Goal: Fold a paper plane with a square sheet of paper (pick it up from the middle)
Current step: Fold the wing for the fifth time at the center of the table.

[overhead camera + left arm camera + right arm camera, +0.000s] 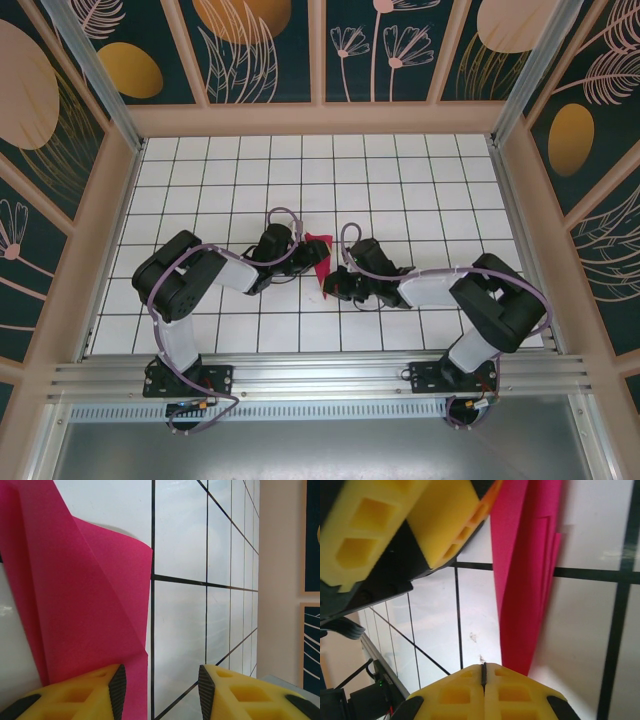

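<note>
Showing two robot arms meeting mid table [420, 190], a white grid surface, w/ the pink paper [319, 254] btwn them. The pink paper is partly folded, layers overlapping, and part of it stands up off the table rather than lying flat; prob. mid-fold, not yet a plane. The left gripper [161, 682] has its yellow jaws apart, clamping nothing. The paper's edge runs just beside one finger [117, 685], likely so the gripper can steady or catch the raised flap. The right gripper [483, 672] is closed tight, jaws pressed together w/ nothing in the seam. The paper's narrow end reaches one of its fingers; contact unclear. Closed jaws make a blunt tip, prob. for pressing a crease down. Risk: thin paper may slide or spring back.
</note>
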